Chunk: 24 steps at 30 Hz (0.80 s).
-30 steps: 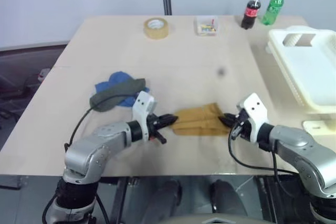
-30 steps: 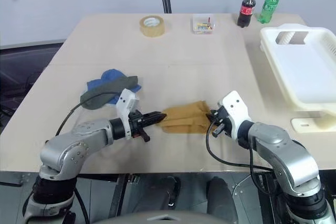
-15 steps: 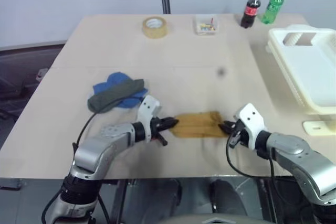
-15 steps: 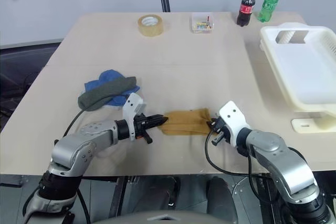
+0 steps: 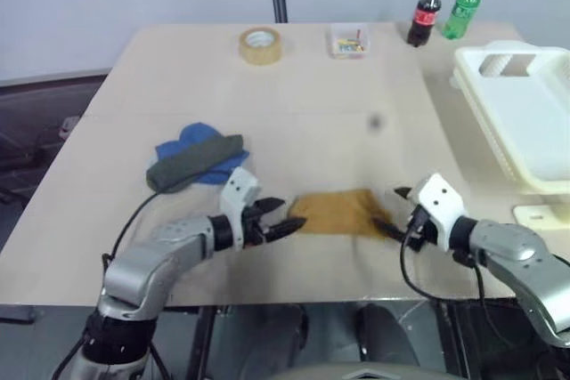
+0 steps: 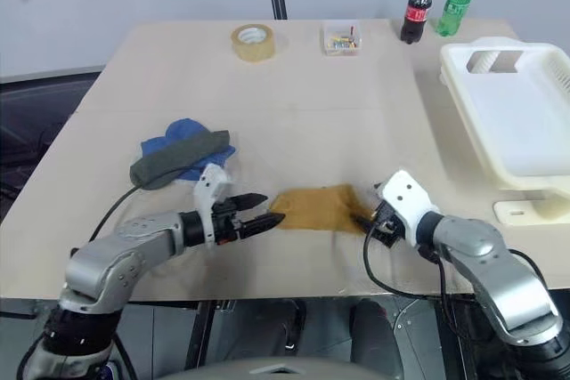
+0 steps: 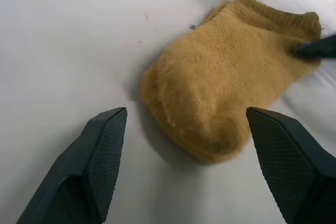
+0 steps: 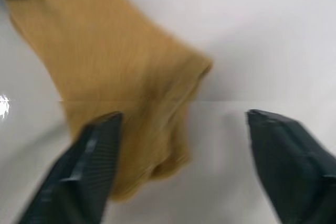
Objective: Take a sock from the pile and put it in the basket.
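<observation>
Flanking a mustard-yellow sock (image 5: 336,211), the left gripper (image 5: 278,217) and right gripper (image 5: 394,210) each stand with jaws spread wide and empty, one at either end of the sock, which lies flat on the surface (image 5: 303,104) near its front edge. In the left wrist view the sock's rounded end sits between the two open fingers (image 7: 100,156), untouched; in the right wrist view its other end lies close against one finger (image 8: 92,156), contact uncertain. To the left of the yellow sock rests the remainder of the pile (image 5: 198,157), a dark grey-green sock laid over a blue one. The cream-white basket (image 5: 521,122) stands well to the right of the yellow sock, at the surface's right edge, apparently empty. Judged stage: the sock is singled out but not grasped. The next move calls for both grippers to close on the sock's two ends and hold it between them on the table.
</observation>
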{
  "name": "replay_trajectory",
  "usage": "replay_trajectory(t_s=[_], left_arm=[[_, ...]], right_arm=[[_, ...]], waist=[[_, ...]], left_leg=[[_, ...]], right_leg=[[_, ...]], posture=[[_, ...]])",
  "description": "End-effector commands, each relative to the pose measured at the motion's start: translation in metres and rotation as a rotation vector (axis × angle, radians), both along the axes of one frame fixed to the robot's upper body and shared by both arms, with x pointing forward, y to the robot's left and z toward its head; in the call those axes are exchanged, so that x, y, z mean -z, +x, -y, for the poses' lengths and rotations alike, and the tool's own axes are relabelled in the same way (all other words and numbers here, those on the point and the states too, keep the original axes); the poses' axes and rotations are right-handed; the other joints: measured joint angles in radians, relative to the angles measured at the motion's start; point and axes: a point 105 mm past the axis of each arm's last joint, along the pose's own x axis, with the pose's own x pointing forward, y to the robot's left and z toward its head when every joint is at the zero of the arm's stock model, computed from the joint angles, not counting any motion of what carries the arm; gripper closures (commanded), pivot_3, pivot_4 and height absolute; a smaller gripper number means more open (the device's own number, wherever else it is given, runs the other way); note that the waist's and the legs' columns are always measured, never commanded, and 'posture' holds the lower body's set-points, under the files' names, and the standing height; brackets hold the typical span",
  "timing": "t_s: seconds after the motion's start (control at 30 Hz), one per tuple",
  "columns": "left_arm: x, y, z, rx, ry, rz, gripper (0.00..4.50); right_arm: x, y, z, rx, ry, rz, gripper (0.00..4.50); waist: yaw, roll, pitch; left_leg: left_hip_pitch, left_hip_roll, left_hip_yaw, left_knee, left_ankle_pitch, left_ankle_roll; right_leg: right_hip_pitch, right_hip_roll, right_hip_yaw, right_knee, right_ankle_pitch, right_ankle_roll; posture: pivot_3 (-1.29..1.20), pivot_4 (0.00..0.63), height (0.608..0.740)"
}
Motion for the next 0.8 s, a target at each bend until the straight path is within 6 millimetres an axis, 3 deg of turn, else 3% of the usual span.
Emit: replay_trajectory(t_s=[0.03,0.13,0.23,0.4,0.5,0.8], left_arm=[[-0.011,-0.008,-0.01,0.046,-0.025,-0.019,0.55],[-0.003,-0.001,-0.01,0.025,-0.003,-0.052,0.55],[0.008,-0.002,-0.008,0.046,0.04,-0.085,0.55],[0.027,0.002,0.005,0.059,0.04,-0.169,0.55],[0.028,0.006,0.019,0.089,0.021,-0.15,0.55],[-0.003,0.009,0.051,0.258,-0.071,0.085,0.55]], right_arm=[[-0.025,-0.007,-0.016,-0.129,0.053,0.106,2.23],[-0.009,-0.005,-0.028,-0.193,0.033,0.074,3.61],[0.012,0.001,-0.036,-0.226,-0.017,0.044,4.38],[0.046,0.008,-0.032,-0.24,-0.122,-0.004,4.38],[0.047,0.01,-0.031,-0.232,-0.127,0.004,4.38],[0.039,0.01,-0.03,-0.212,-0.108,0.033,4.38]], waist=[[-0.002,0.0,0.0],[0.001,0.0,0.0],[0.0,-0.001,0.0],[0.004,0.0,0.0],[0.006,0.001,-0.003],[0.002,0.001,-0.003]], left_leg=[[0.0,0.0,0.0,0.0,0.0,0.0],[0.001,0.001,0.0,0.0,0.0,0.0],[0.001,0.001,0.001,0.0,0.0,0.0],[0.001,0.001,0.001,-0.001,0.001,-0.001],[0.002,0.001,0.001,-0.001,0.001,-0.001],[0.002,0.001,0.001,-0.001,0.001,-0.002]], right_leg=[[0.0,0.0,0.0,0.0,0.0,0.0],[0.0,0.001,0.0,0.0,0.0,0.0],[0.001,0.001,0.0,-0.001,0.0,0.0],[0.0,0.001,0.0,-0.001,0.0,0.0],[0.001,0.0,0.001,0.0,0.0,0.0],[0.001,0.001,0.001,0.0,0.0,0.0]], posture=[[0.0,0.15,0.74],[0.0,0.15,0.74],[0.0,0.15,0.74],[0.0,0.15,0.74],[0.0,0.15,0.74],[0.0,0.15,0.74]])
